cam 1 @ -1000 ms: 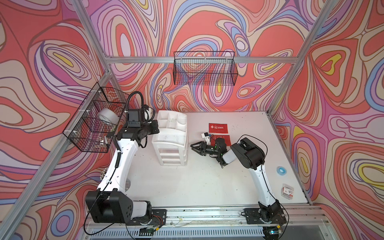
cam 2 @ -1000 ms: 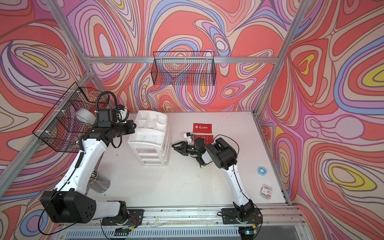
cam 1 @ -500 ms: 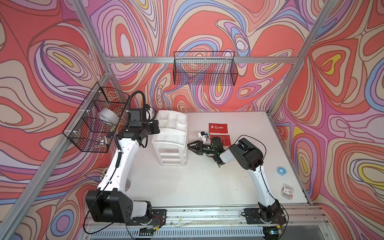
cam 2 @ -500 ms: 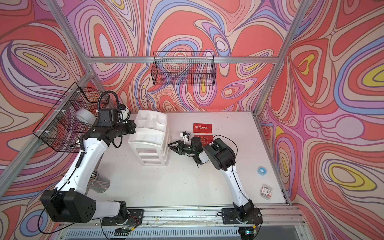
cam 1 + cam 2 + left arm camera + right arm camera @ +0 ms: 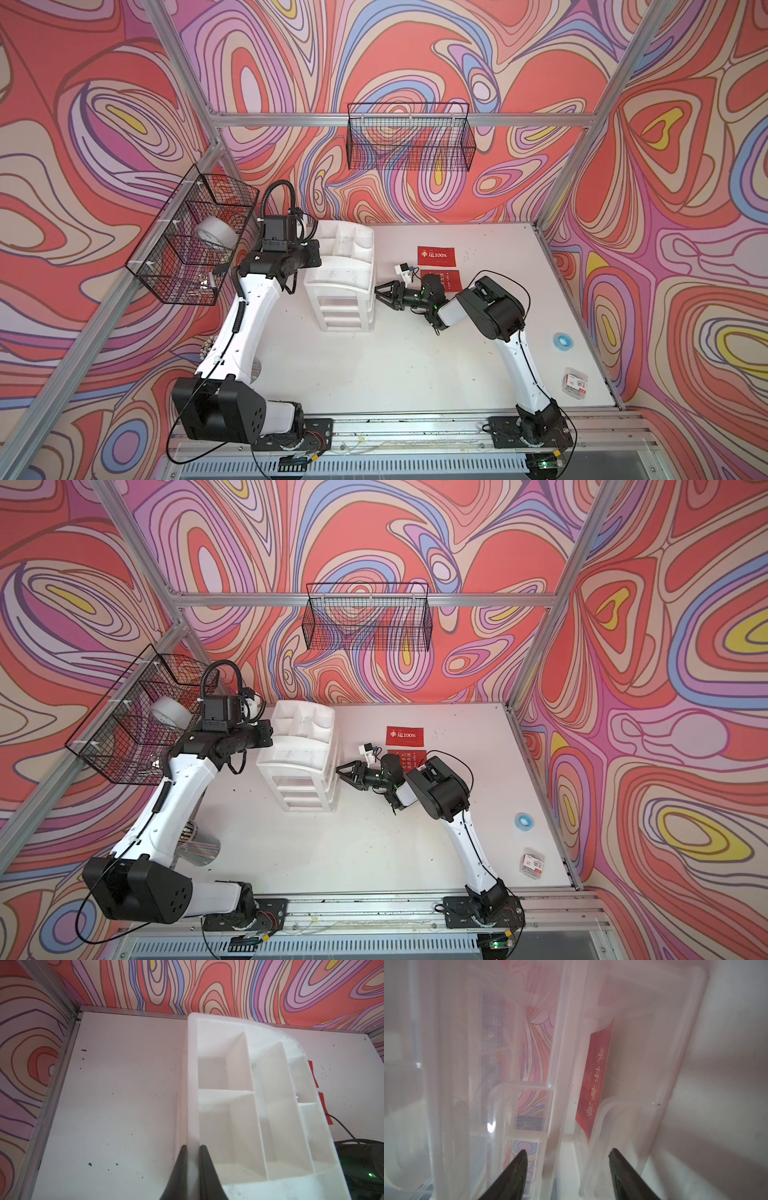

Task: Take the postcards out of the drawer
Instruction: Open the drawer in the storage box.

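The task looks about two-thirds done, with the last retrieval in hand. On the worktop (image 5: pixel 395 365), the organizer (image 5: pixel 338 270) is steadied by the left jaws, which are clamped on the thin outer wall of its compartmented top. The right jaws stand apart and empty just beside the organizer's drawer stack, pointing into it. The drawer (image 5: pixel 633 1047) they face holds one postcard (image 5: pixel 593 1076) lying on its floor. Two more postcards (image 5: pixel 436 256) lie on the worktop, on the far side of the right jaws from the organizer.

The next move probably calls for a shallow, level reach, a pinch on the card's near edge, and a straight draw outward. Whether the drawer is pulled out far enough cannot be told.

The worktop is matte white and speckled with scuffs. The organizer is opaque moulded plastic with rounded corners and thin partitions. The drawer is cloudy clear plastic with a curved pull lip, likely slick. The postcard is thin, flat red card with white characters.
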Motion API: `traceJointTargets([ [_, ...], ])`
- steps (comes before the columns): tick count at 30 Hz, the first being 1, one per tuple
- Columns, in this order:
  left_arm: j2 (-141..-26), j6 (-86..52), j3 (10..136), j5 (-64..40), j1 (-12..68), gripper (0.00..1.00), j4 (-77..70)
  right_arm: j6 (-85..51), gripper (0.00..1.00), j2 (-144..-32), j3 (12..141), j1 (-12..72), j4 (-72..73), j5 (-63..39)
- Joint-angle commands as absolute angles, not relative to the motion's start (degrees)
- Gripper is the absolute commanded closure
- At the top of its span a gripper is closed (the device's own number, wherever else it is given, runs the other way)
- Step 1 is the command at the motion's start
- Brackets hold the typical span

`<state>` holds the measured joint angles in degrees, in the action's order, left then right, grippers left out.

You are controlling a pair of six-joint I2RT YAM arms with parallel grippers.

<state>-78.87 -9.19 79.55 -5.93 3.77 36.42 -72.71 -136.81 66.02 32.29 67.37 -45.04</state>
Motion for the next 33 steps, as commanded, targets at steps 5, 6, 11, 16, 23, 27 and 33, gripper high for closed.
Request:
traceJointTargets([
  [5, -81.2, -8.1, 79.0, -3.5, 4.1, 1.00, 41.9, -75.5, 0.35, -140.1, 68.3, 33.2, 71.9, -44.5],
  [6, -81.2, -8.1, 79.0, -3.3, 4.2, 1.00, 41.9, -75.9, 0.35, -140.3, 68.4, 33.2, 72.3, -44.5],
  [11, -81.2, -8.0, 79.0, -2.8, 4.5, 1.00, 42.2, -78.4, 0.35, -141.0, 68.2, 33.4, 76.5, -44.2],
  [16, -81.3, -7.9, 79.1, -2.4, 4.6, 1.00, 42.3, -83.1, 0.37, -142.7, 68.2, 33.3, 84.2, -43.4],
  [23, -81.1, -7.7, 79.3, -0.3, 5.1, 1.00, 42.8, -82.3, 0.39, -141.6, 67.0, 32.8, 85.2, -43.3],
  [27, -81.0, -7.7, 79.2, -0.1, 5.1, 1.00, 42.7, -80.9, 0.39, -139.9, 65.4, 32.0, 85.4, -43.5],
  [33, -81.2, -7.5, 79.3, 0.4, 5.2, 1.00, 42.9, -79.4, 0.41, -138.0, 64.5, 31.3, 85.5, -43.7],
])
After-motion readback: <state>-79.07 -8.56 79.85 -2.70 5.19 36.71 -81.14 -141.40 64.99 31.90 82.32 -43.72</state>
